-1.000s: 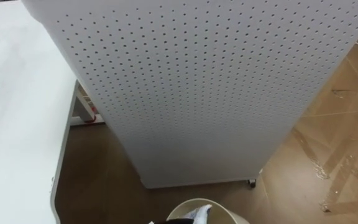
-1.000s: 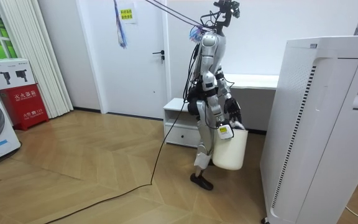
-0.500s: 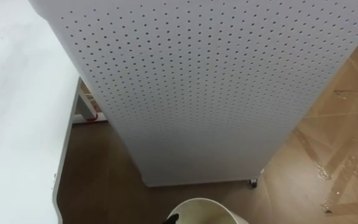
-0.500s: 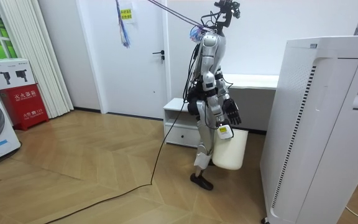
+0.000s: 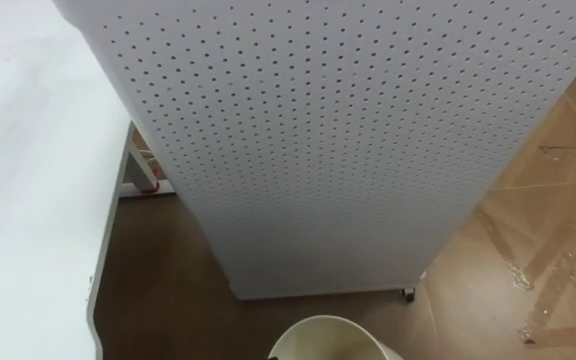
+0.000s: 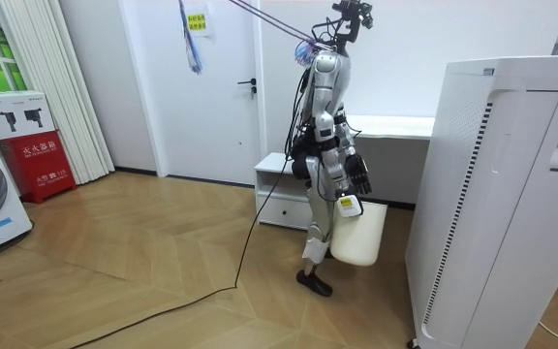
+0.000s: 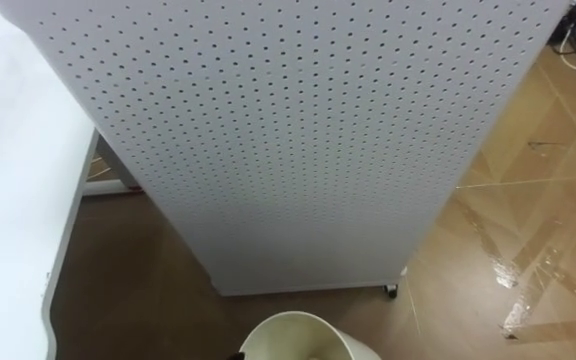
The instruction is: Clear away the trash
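A white round bin stands on the wooden floor right below me, its rim at the lower edge of the eye views. The room view shows the bin beside my legs as I stand facing a tall white cabinet. My left hand hangs at hip height above the bin, fingers spread and holding nothing.
The tall white perforated cabinet on castors rises close in front of me. A white desk runs along my left. A low white drawer unit stands behind me. Wooden floor lies open at the right.
A second ago my hand held a white crumpled piece over the bin's mouth. The hand has since drawn back out of the eye view and now holds nothing.
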